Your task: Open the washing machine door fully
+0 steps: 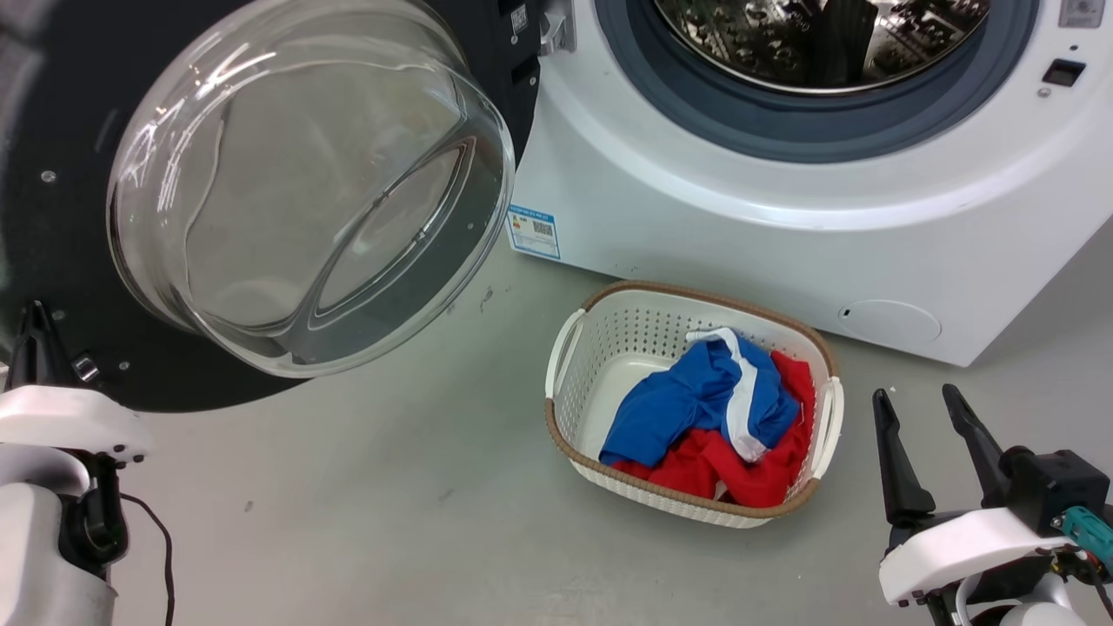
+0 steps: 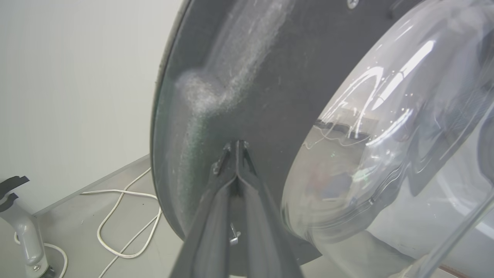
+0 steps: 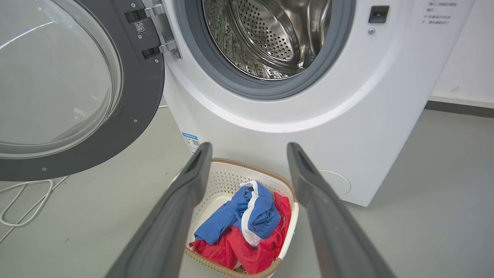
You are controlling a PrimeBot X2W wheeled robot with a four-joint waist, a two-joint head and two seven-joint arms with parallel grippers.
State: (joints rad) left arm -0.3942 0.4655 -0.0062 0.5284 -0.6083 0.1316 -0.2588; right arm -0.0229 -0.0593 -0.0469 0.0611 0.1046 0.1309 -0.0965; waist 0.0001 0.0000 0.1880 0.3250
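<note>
You have the washing machine door (image 1: 52, 217) wide open, perhaps not fully; left gripper (image 2: 236, 146) jaws pinched together against it, right gripper (image 3: 249, 148) jaws wide.

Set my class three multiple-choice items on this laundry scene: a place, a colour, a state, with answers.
1. Where does the laundry basket stand? A. On the floor before the washing machine. B. On top of it. C. On a shelf.
2. What colours are the clothes in it? A. Green and yellow. B. All black. C. Blue, red and white.
3. How is the washing machine door? A. Shut. B. Swung open to the side. C. Taken off.
Answers: 1 A, it sits on the grey floor at the machine's front; 2 C, those colours show in the heap; 3 B, it hangs from its hinge, the drum bare.
</note>
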